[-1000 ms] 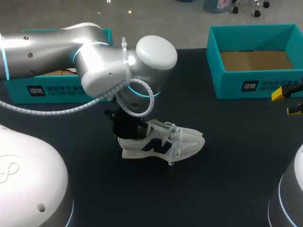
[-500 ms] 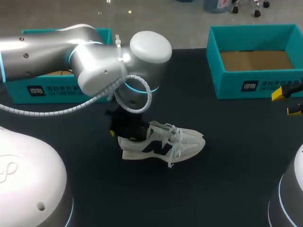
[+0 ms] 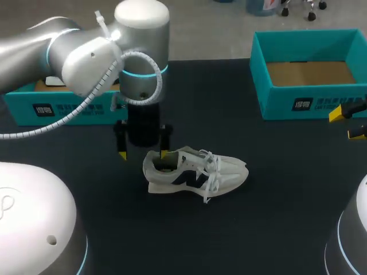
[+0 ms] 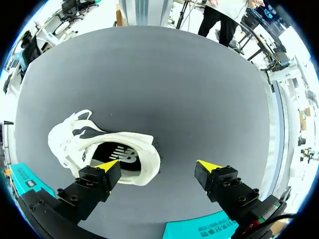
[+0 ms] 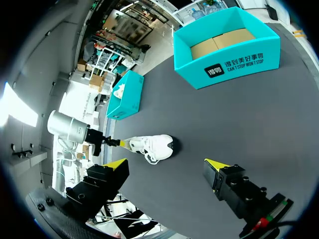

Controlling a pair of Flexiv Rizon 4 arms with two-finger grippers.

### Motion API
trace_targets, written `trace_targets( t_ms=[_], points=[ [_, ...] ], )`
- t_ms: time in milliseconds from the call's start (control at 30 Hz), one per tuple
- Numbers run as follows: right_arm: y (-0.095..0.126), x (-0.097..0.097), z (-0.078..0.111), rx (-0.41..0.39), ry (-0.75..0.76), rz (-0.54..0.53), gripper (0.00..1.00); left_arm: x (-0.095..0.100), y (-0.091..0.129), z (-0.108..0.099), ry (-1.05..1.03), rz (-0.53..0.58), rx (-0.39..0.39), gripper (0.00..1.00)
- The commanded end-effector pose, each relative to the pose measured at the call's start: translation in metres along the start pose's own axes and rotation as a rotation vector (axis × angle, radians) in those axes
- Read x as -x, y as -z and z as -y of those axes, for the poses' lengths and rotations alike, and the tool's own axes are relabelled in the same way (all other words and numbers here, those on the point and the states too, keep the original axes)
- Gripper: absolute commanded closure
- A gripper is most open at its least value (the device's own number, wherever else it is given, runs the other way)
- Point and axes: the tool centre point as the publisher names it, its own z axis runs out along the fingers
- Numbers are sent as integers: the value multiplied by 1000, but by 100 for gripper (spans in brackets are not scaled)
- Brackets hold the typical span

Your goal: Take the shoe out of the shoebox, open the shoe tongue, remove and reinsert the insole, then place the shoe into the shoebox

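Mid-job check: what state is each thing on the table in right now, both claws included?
shoe: out of the box, upright on its sole on the table.
insole: lying inside the shoe.
left claw: open, one finger over the shoe's heel opening, gripping nothing.
right claw: open, empty, well away from the shoe.
right shoebox: lidless, empty.
left shoebox: lidless, inside mostly hidden.

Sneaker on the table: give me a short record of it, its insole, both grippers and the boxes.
sneaker: upright on the black table, outside both boxes
insole: dark, inside the sneaker
left gripper: open, straddling the heel, one tip over the opening
right gripper: open, empty, far from the sneaker
right shoebox: teal, empty
left shoebox: teal, partly behind left arm
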Motion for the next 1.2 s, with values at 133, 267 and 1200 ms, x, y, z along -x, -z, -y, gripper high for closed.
trace_targets(
  t_ms=[133, 267, 1200],
  points=[
    [-1, 0, 0, 0, -1, 3, 0, -10, 4, -3, 41, 95, -27, 0],
    [-1, 0, 0, 0, -1, 3, 0, -10, 4, -3, 41, 95, -27, 0],
    [-1, 0, 0, 0, -1, 3, 0, -62, -10, -12, 696, 536, -667, 0]
  ],
)
